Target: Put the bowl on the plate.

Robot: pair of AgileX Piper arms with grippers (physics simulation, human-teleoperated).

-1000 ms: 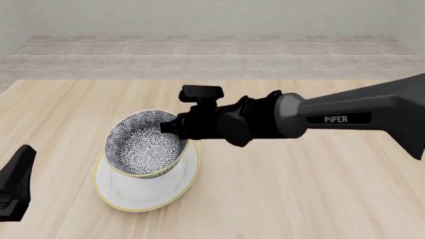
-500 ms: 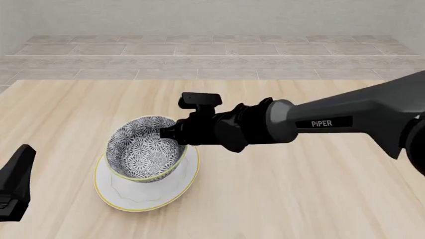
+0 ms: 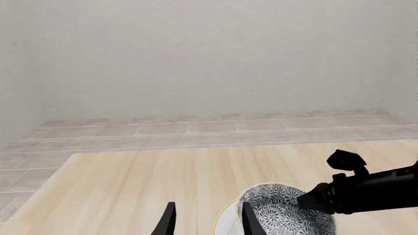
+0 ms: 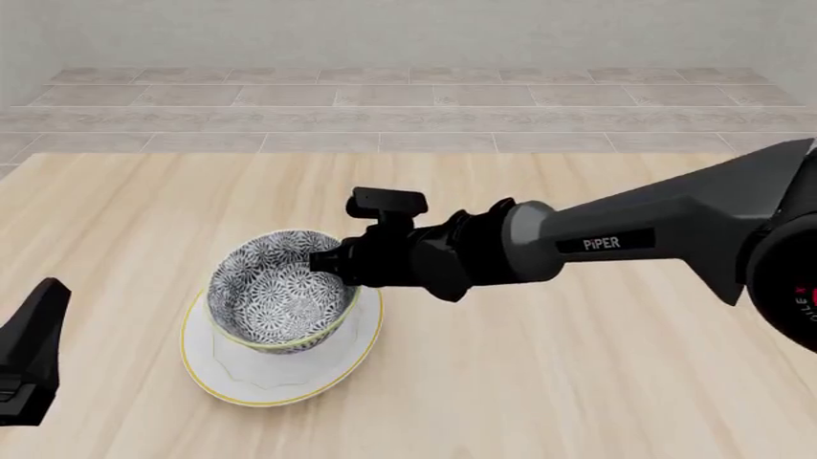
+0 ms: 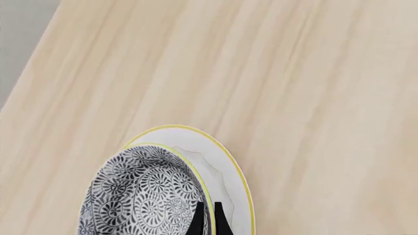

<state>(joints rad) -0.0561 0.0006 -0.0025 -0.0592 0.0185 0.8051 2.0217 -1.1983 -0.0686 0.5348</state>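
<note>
The patterned blue-grey bowl [image 4: 275, 287] rests inside the white yellow-rimmed plate [image 4: 275, 375] on the left part of the wooden table, leaning slightly. My right gripper [image 4: 327, 262] reaches in from the right and is shut on the bowl's right rim. In the right wrist view its thin fingers [image 5: 197, 220] pinch the bowl [image 5: 137, 196] at the rim, over the plate [image 5: 225, 164]. My left gripper [image 3: 207, 221] is open and holds nothing; the bowl [image 3: 281, 211] sits just off to one side of it. In the front view the left gripper [image 4: 36, 344] stays at the lower left, apart from the plate.
The light wooden table [image 4: 575, 382] ends at a far edge with a tiled floor [image 4: 408, 105] and pale wall behind. The right arm [image 4: 638, 229] stretches across the table's middle and right side.
The right gripper has brought the bowl down and a little nearer. The bowl was tilted above the plate; now it sits lower and more level in it. The left arm has not moved.
</note>
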